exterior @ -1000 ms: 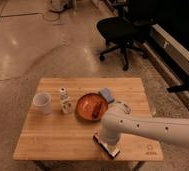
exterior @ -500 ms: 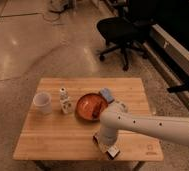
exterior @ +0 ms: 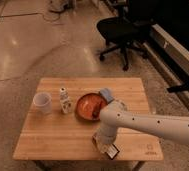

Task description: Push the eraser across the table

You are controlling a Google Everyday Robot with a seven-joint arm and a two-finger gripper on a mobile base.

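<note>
The eraser (exterior: pixel 109 150) is a flat dark block with a red and white label, lying near the front edge of the light wooden table (exterior: pixel 53 137). My white arm reaches in from the right. My gripper (exterior: pixel 104 141) points down at the eraser and hides part of it. The table's small dark mark (exterior: pixel 149 148) is near the front right corner.
A clear plastic cup (exterior: pixel 42 102) and a small white bottle (exterior: pixel 64 100) stand at the left. A red-orange plate (exterior: pixel 90 106) sits mid-table with a blue-grey square pad (exterior: pixel 106 94) behind it. A black office chair (exterior: pixel 122 31) stands on the floor beyond.
My arm has moved only slightly, bringing the gripper a little lower over the eraser.
</note>
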